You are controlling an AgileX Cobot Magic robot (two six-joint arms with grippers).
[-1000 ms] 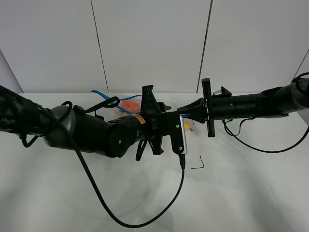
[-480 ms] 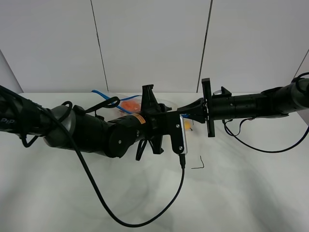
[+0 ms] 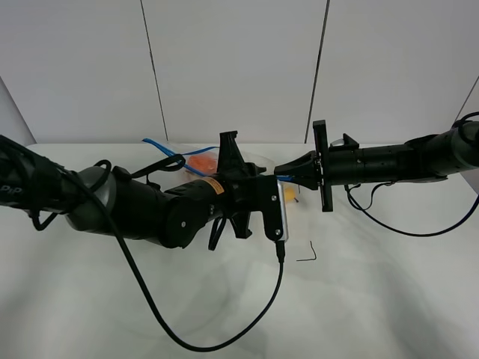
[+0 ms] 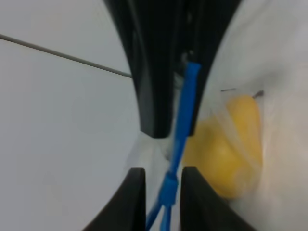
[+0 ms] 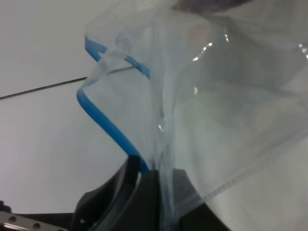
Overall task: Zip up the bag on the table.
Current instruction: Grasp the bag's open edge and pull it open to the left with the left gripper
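The clear plastic bag (image 3: 254,159) lies at the back middle of the white table (image 3: 359,299), mostly hidden behind my arms. Its blue zipper strip (image 3: 161,147) runs left; an orange (image 3: 200,162) and the yellow pear (image 3: 290,194) show through it, and the eggplant is hidden. My left gripper (image 3: 263,179) is shut on the strip (image 4: 180,139), with the pear (image 4: 226,154) beside it. My right gripper (image 3: 283,173) faces it, shut on the strip's end (image 5: 108,122) and the bag's plastic (image 5: 216,120). The right gripper's fingers (image 4: 154,96) stand just ahead of my left gripper (image 4: 163,197).
A thin black mark (image 3: 307,254) lies on the table in front of the grippers. The left arm's black cable (image 3: 224,340) loops down over the front of the table. White wall panels (image 3: 232,67) stand behind the table.
My left gripper has closed further on the strip. The right gripper has held still.
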